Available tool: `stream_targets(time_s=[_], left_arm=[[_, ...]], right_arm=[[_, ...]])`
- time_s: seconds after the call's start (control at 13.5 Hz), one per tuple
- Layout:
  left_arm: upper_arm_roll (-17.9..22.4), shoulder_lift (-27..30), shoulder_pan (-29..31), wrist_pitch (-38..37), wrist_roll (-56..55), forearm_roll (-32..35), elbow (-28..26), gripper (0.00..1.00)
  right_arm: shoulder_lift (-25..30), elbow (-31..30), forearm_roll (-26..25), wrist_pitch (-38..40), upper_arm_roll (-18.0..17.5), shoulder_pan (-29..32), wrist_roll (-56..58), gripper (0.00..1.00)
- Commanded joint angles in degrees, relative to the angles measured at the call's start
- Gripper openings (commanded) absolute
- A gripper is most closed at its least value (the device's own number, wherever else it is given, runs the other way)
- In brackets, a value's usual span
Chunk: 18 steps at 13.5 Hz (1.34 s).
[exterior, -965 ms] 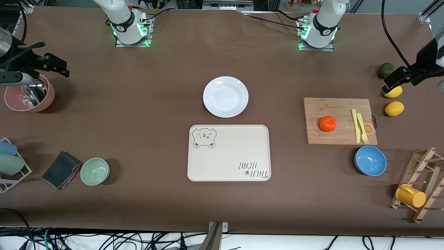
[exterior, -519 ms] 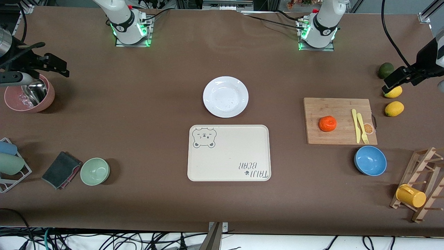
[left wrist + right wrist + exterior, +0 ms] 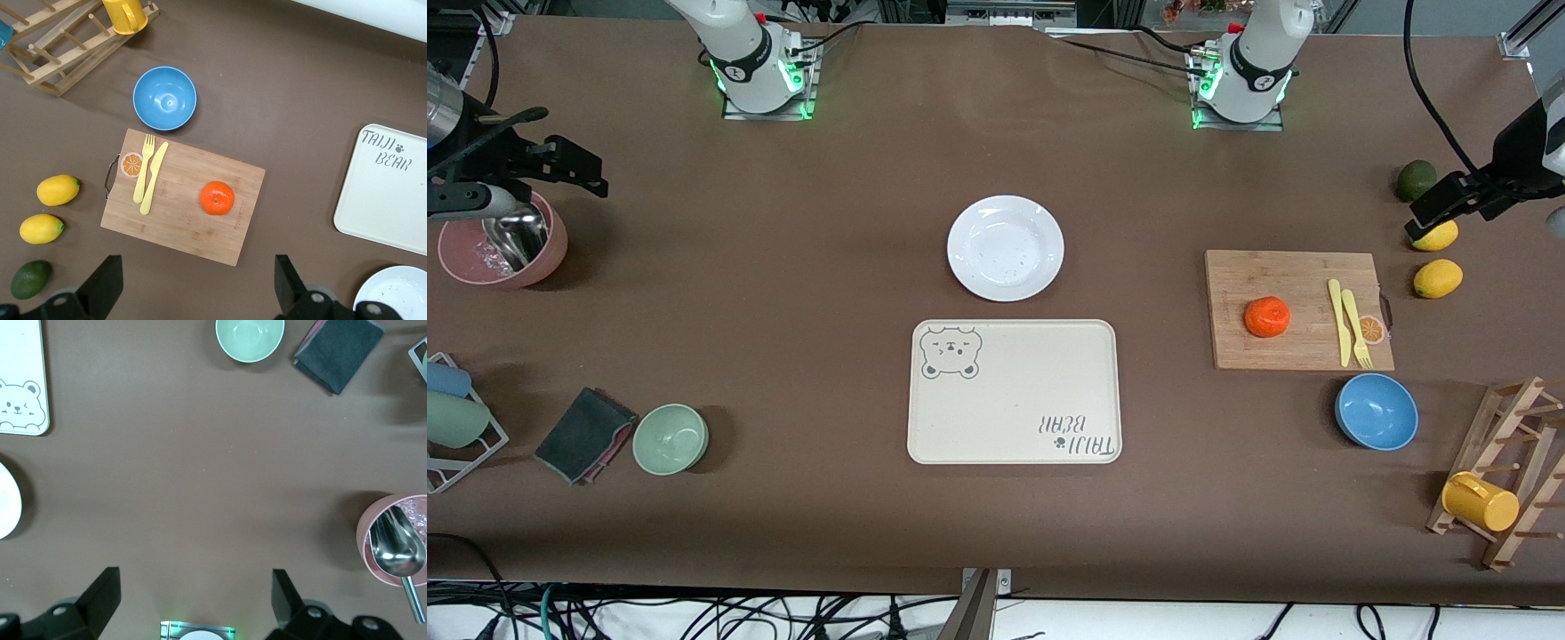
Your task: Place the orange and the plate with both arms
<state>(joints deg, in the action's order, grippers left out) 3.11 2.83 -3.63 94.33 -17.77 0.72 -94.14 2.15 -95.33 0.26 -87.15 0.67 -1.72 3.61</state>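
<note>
Right of centre in the front view, the orange (image 3: 1267, 316) sits on the wooden cutting board (image 3: 1298, 267), beside the yellow knife and fork (image 3: 1349, 322) — toward the left arm's end of the table. Plate (image 3: 1005, 248) lies mid-frame, just above the cream bear tray (image 3: 1014, 391), apart from it, empty.

Left gripper (image 3: 1445, 203) hangs at the right edge of the front view, over the lemons (image 3: 1437, 278) and avocado (image 3: 1415, 180); fingers spread, nothing held. Right gripper (image 3: 534, 164) is at the upper left edge, over the pink bowl (image 3: 454, 267) with the metal scoop; also spread, empty.

Key relation: the orange lies inboard of the left gripper, toward the frame centre and slightly lower. Left arm is clearly the nearer one. The fruit is round, so no long axis constrains the approach. Plate sits roughly midway between the bases — likely the right arm's job.

View differences: left wrist view shows orange (image 3: 217, 197) centred between the spread fingers (image 3: 100, 290), well clear of the cutlery. Right wrist view catches only a sliver of the plate (image 3: 8, 500) at its left edge, and no orange.
</note>
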Motion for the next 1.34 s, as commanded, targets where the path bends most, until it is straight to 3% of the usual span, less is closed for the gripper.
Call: stream_targets(time_s=[0.0, 1.04, 1.11, 1.26], left_arm=[[0.06, -0.81, -0.15, -1.17, -0.60, 1.30, 1.85, 1.00], [-0.21, -3.27, -0.41, -1.34, -0.25, 1.47, 1.41, 1.00], [-0.99, -3.71, 0.46, -0.64, -0.07, 1.47, 0.98, 1.00], [-9.56, -4.50, 8.68, -0.11, 0.02, 1.39, 1.15, 1.00]], right_arm=[[0.14, 0.85, 0.61, 0.84, -0.14, -0.04, 0.17, 1.00], [0.14, 0.85, 0.70, 0.93, 0.21, 0.05, 0.17, 1.00], [0.14, 0.76, 0.70, 0.93, 0.21, 0.05, 0.17, 1.00], [0.14, 0.76, 0.70, 0.93, 0.13, 0.05, 0.17, 1.00]])
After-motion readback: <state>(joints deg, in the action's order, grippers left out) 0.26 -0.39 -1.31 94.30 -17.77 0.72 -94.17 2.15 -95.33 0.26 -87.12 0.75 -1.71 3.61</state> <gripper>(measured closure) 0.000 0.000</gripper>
